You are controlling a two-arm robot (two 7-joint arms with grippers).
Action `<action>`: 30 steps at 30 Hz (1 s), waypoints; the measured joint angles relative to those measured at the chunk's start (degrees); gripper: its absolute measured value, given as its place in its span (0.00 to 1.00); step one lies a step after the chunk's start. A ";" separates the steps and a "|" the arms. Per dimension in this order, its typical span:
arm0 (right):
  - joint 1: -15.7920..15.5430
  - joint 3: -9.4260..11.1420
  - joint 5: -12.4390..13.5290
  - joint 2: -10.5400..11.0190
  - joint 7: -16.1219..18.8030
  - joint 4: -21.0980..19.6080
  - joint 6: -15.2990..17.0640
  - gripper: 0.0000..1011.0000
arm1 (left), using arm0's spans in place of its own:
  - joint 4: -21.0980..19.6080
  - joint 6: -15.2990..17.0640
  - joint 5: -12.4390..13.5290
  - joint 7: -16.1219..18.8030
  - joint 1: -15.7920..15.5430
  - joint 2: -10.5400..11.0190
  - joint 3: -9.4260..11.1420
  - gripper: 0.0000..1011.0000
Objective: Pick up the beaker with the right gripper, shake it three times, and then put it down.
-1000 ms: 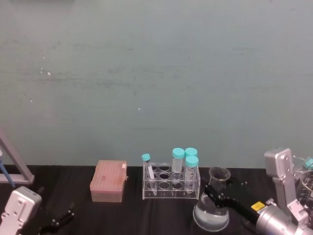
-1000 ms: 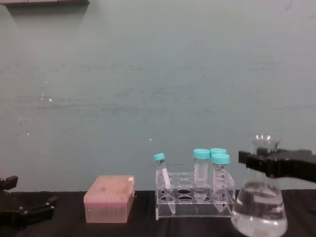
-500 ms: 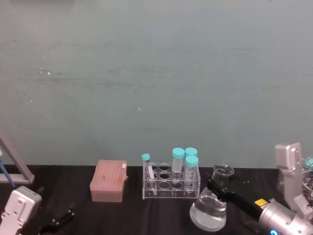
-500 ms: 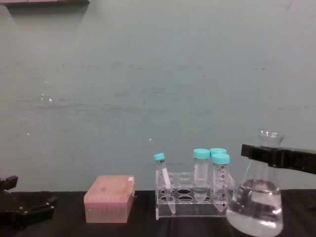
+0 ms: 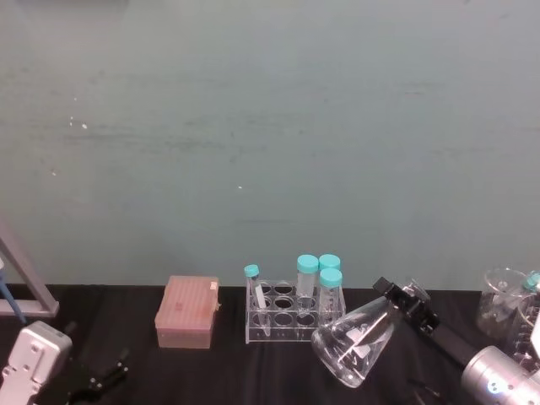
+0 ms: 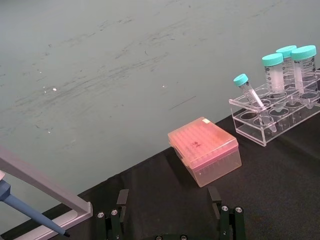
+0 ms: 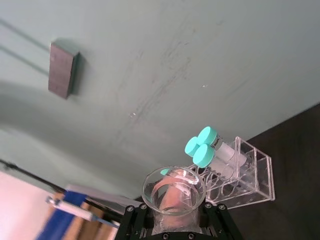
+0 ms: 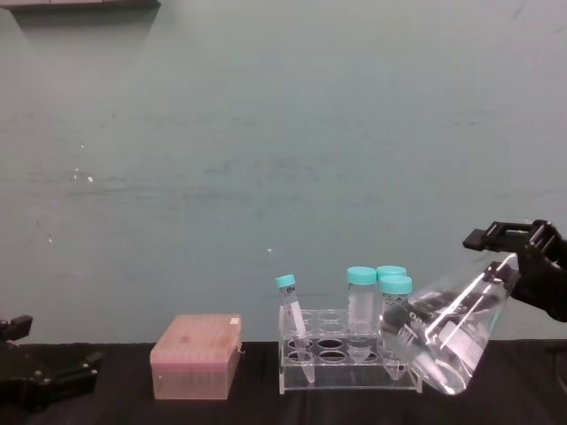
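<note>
The beaker (image 5: 354, 342), a clear conical flask holding some clear liquid, hangs above the black table, tilted steeply. Its wide base points down toward the tube rack and its neck points up to the right. My right gripper (image 5: 406, 301) is shut on the neck just under the flared rim. The chest view shows the beaker (image 8: 443, 341) leaning close to the rack, with the right gripper (image 8: 512, 258) above it. In the right wrist view the beaker's rim (image 7: 174, 186) sits between the jaws of the right gripper (image 7: 174, 216). My left gripper (image 6: 170, 224) is parked open at the table's near left.
A clear rack (image 5: 294, 319) with several teal-capped tubes stands just left of the beaker's base. A pink tip box (image 5: 187, 311) lies further left. More glassware (image 5: 506, 310) stands at the far right. A pipette stand (image 5: 24, 291) is at the far left.
The beaker has gone from upright on the table to lifted and strongly tilted. Its base swung left toward the rack, its neck and my right gripper moved up and right, and the liquid shifted.
</note>
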 joint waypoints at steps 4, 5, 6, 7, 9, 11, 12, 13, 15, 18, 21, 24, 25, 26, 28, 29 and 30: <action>-0.33 1.67 3.72 -1.41 -1.97 -0.13 1.82 0.45 | 0.00 0.00 0.00 0.00 0.00 0.00 0.00 0.99; -0.39 2.09 4.77 -1.72 -2.62 -0.18 2.36 0.45 | 0.00 0.00 0.00 0.00 0.00 0.00 0.00 0.99; -0.41 2.19 5.17 -1.82 -2.88 -0.20 2.55 0.45 | 0.00 0.00 0.00 0.00 0.00 0.00 0.00 0.99; -0.44 2.24 5.48 -1.86 -3.13 -0.21 2.70 0.45 | 0.00 0.00 0.00 0.00 0.00 0.00 0.00 0.99; -0.48 2.16 5.66 -1.78 -3.45 -0.24 2.80 0.45 | 0.00 0.00 0.00 0.00 0.00 0.00 0.00 0.99; -0.49 0.12 2.96 -0.02 -3.22 -0.57 1.24 0.45 | 0.00 0.00 0.00 0.00 0.00 0.00 0.00 0.99; -0.49 -0.92 0.81 0.83 -2.85 -0.74 -0.15 0.45 | 0.00 0.00 0.00 0.00 0.00 0.00 0.00 0.99; -0.48 -2.14 -1.52 1.80 -2.53 -0.94 -1.70 0.45 | 0.00 0.00 0.00 0.00 0.00 0.00 0.00 0.99; -0.25 -6.47 -10.05 5.33 -1.34 -1.47 -7.70 0.45 | 0.00 0.00 0.00 0.00 0.00 0.00 0.00 0.99; 0.11 -10.05 -18.16 8.24 -1.01 -1.73 -14.03 0.45 | 0.00 0.00 0.00 0.00 0.00 0.00 0.00 0.99; 0.86 -14.56 -29.43 12.06 -2.06 -1.78 -22.12 0.45 | 0.00 0.00 0.00 0.00 0.00 0.00 0.00 0.99; 1.86 -18.26 -42.44 15.26 -5.04 -1.06 -29.45 0.45 | 0.00 0.00 0.00 0.00 0.00 0.00 0.00 0.99; 2.06 -18.91 -45.02 15.83 -5.79 -0.84 -30.75 0.45 | 0.00 0.00 0.00 0.00 0.00 0.00 0.00 0.99; 2.27 -19.55 -47.49 16.37 -6.61 -0.56 -31.95 0.45 | 0.00 0.00 0.00 0.00 0.00 0.00 0.00 0.99; 2.70 -20.74 -52.50 17.37 -8.45 -0.05 -34.18 0.45 | 0.00 0.00 0.00 0.00 0.00 0.00 0.00 0.99; 3.10 -21.73 -56.84 18.17 -10.19 0.49 -35.91 0.45 | 0.00 0.00 0.00 0.00 0.00 0.00 0.00 0.99; 3.27 -22.15 -58.53 18.49 -10.91 0.75 -36.55 0.45 | 0.00 0.00 0.00 0.00 0.00 0.00 0.00 0.99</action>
